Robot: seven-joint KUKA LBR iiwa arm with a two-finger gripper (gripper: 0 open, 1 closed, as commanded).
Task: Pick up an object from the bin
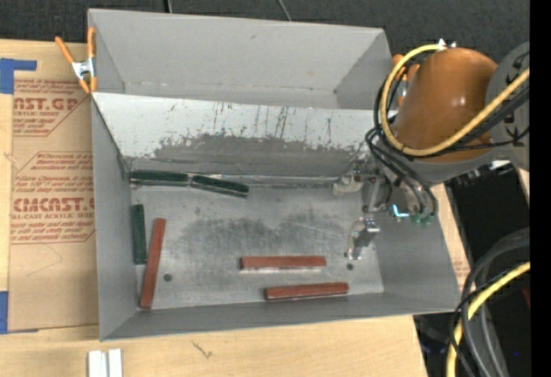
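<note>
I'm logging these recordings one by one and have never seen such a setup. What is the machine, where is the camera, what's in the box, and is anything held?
One camera looks down into a grey metal bin from above, slightly sideways. A robot arm, with an orange cover and cables, reaches in from the picture's right; its end effector hangs low over the bin's right part. On the floor lie three red-brown sticks and three dark green sticks. Two red-brown ones lie nearest the end effector, toward the front. I see no stick in its grip.
</note>
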